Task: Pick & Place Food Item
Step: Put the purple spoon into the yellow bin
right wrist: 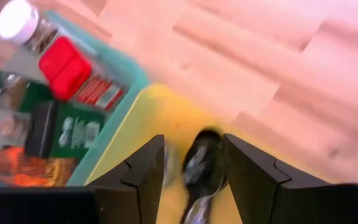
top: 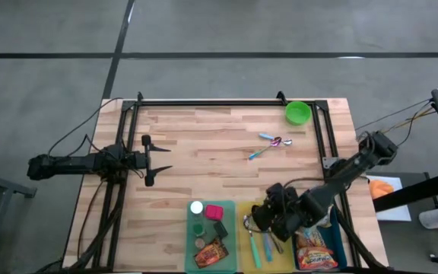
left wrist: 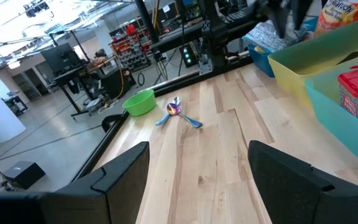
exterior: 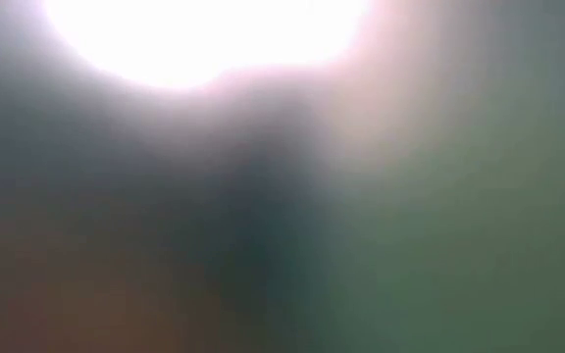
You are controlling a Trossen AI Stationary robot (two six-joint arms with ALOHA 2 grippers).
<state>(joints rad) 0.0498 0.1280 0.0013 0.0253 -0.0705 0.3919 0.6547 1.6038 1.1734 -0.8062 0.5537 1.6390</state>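
Dark fingers (right wrist: 145, 177) of the right claw (right wrist: 194, 168) straddle a metal spoon (right wrist: 201, 165) lying in the yellow bin (right wrist: 160, 115), parted around its bowl but not clamped on it, apparently having just let it go. Beside that claw, the teal bin (top: 230, 236) groups the food items: a red-lidded container (top: 214, 211) and an orange packet (top: 211, 253). Well away across the surface (top: 204, 144), the left claw (top: 152, 162) waits, spread and empty.
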